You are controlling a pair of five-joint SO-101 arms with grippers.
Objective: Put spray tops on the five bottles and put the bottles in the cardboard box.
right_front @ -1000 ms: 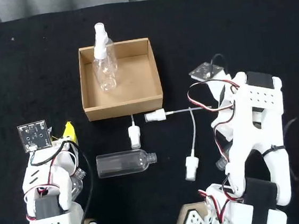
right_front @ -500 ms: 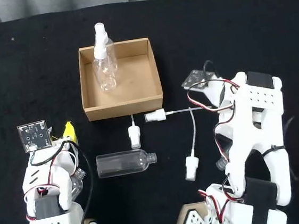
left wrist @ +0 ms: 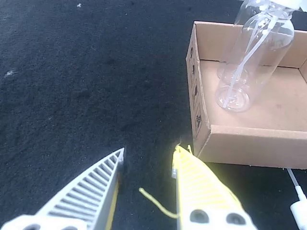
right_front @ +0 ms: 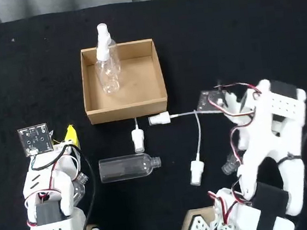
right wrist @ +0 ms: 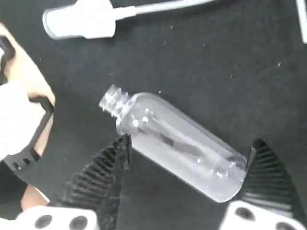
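Note:
The cardboard box point(right_front: 157, 76) stands at the back middle with two clear bottles point(right_front: 107, 70) in it, both with white spray tops point(right_front: 102, 35). In the left wrist view the same box point(left wrist: 249, 139) and bottles point(left wrist: 252, 43) lie ahead of my left gripper point(left wrist: 149, 152), which is open over bare cloth. An uncapped bottle point(right_front: 129, 167) lies in front of the box. Three loose spray tops point(right_front: 138, 138) point(right_front: 159, 119) point(right_front: 197, 171) lie nearby. My right gripper point(right wrist: 191, 143) is open, its fingers either side of another uncapped bottle point(right wrist: 168, 139) lying flat.
Another bottle point(right_front: 80, 183) lies against the left arm point(right_front: 50, 203). The neck of the bottle point(right_front: 229, 167) under the right arm point(right_front: 269, 147) pokes out. A spray top point(right wrist: 81, 21) lies beyond that bottle. Black cloth covers the table.
The right arm has swung a little to the right and drawn its wrist back toward the near edge, over the bottle beneath it. The left arm and the loose parts have not moved.

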